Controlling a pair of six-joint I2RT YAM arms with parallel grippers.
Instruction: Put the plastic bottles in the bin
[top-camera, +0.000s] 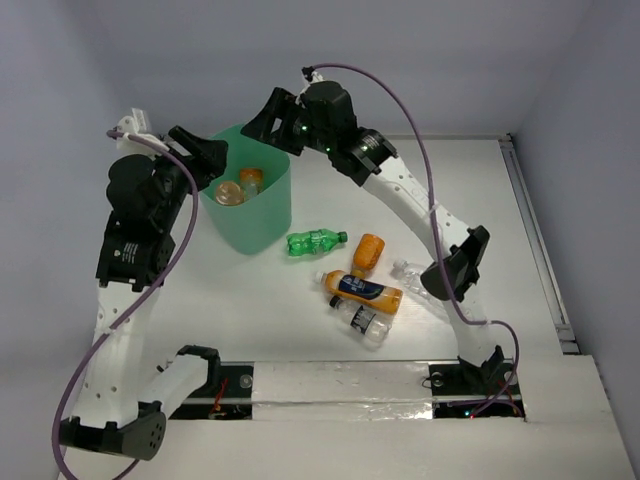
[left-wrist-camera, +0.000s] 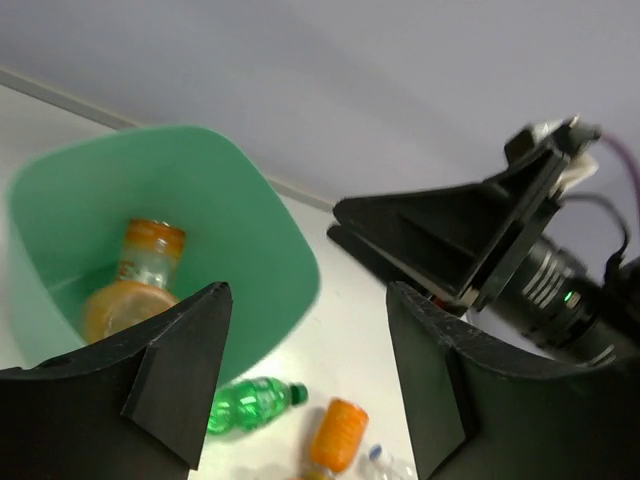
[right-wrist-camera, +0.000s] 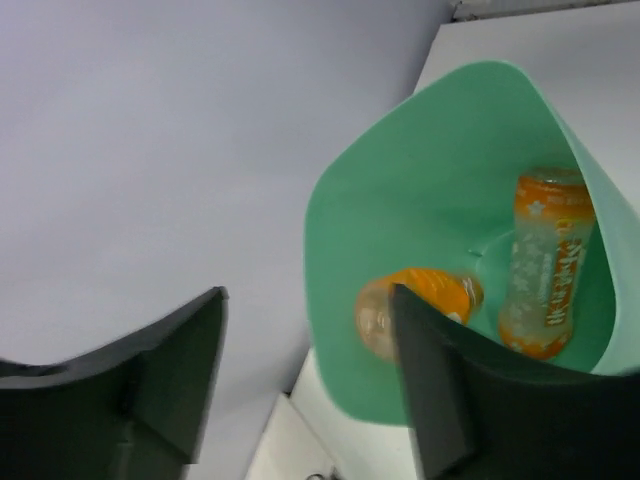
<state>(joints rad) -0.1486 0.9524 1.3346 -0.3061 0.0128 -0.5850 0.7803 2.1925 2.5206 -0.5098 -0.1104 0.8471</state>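
step in hand, by my read: release over the bin (top-camera: 262, 215), which sits at 11 o'clock on the table (top-camera: 250, 320). left gripper (top-camera: 212, 162) at its 9 o'clock rim, right gripper (top-camera: 268, 122) at 12; both jaws apart, empty. two orange bottles (top-camera: 240, 187) inside. five lie at 4 o'clock of the bin. next: reach down to the green bottle (top-camera: 315, 242), nearest, and close across its body.

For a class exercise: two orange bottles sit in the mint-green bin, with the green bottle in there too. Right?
No. The top external view shows the green bottle on the table beside the bin, not inside; the two orange bottles are in it.
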